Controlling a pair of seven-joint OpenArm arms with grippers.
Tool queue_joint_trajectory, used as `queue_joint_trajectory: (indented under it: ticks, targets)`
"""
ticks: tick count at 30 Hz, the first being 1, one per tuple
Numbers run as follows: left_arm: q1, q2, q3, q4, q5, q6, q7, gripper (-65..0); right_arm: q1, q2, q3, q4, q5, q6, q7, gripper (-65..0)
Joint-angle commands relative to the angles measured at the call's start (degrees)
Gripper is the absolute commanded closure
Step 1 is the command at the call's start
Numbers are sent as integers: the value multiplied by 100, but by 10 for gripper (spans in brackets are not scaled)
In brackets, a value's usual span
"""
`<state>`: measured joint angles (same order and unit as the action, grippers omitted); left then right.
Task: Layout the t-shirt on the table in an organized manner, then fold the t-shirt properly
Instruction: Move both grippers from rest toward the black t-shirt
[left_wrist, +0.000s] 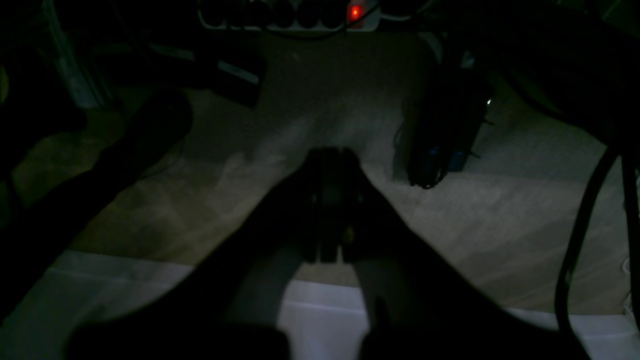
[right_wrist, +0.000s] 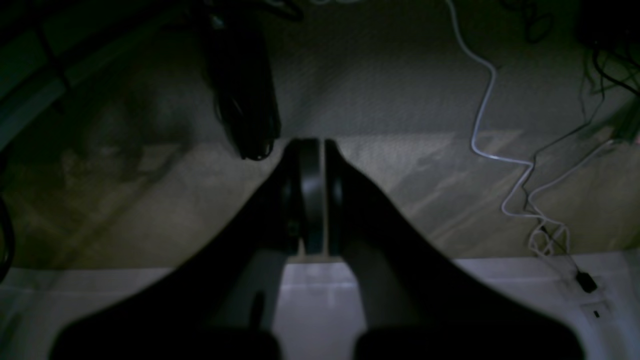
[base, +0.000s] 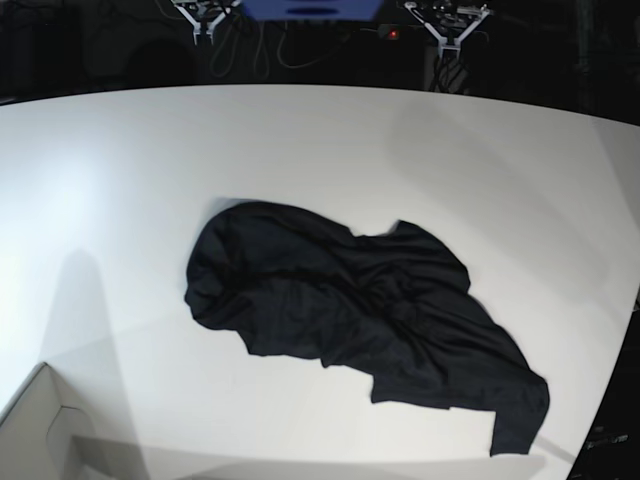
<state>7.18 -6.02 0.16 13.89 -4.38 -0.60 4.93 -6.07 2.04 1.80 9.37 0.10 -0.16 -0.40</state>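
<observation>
Both wrist views very dark; most detail lost in shadow. Only bits of the arms appear at the top edge of the base view.

Left gripper (left_wrist: 330, 210): black fingers pressed together, nothing between them, seen over dim carpeted floor beyond a pale strip of the white table edge. A dark box-like unit (left_wrist: 442, 135) on the floor up and right of the gripper; make and kind unreadable. A white power strip with a red lit switch (left_wrist: 355, 12) at the top edge, cut off. A black cable (left_wrist: 575, 250) hangs at right.

Right gripper (right_wrist: 312, 195): jaws closed, empty. A thin white cable (right_wrist: 487, 125) snakes over the floor to its right; a dark bundle (right_wrist: 245, 95) hangs up-left.

Crumpled black long-sleeved t-shirt (base: 350, 310) lies heaped mid-way on the large white tabletop (base: 320, 140), one part trailing toward the near right edge. Sleeves not distinguishable in the folds. A pale box corner (base: 40, 430) sits left of and nearer than the shirt, cut off by the frame.
</observation>
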Motion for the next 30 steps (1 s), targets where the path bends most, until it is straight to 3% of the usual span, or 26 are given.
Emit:
queue_joint_trajectory:
  ticks: [1, 30]
  targets:
    - [34, -35, 14, 13, -15, 38, -5, 0, -22, 11, 0, 8, 21, 38, 18, 0]
    - [218, -62, 23, 22, 12, 38, -5, 0, -251, 125, -18, 26, 21, 38, 36, 0]
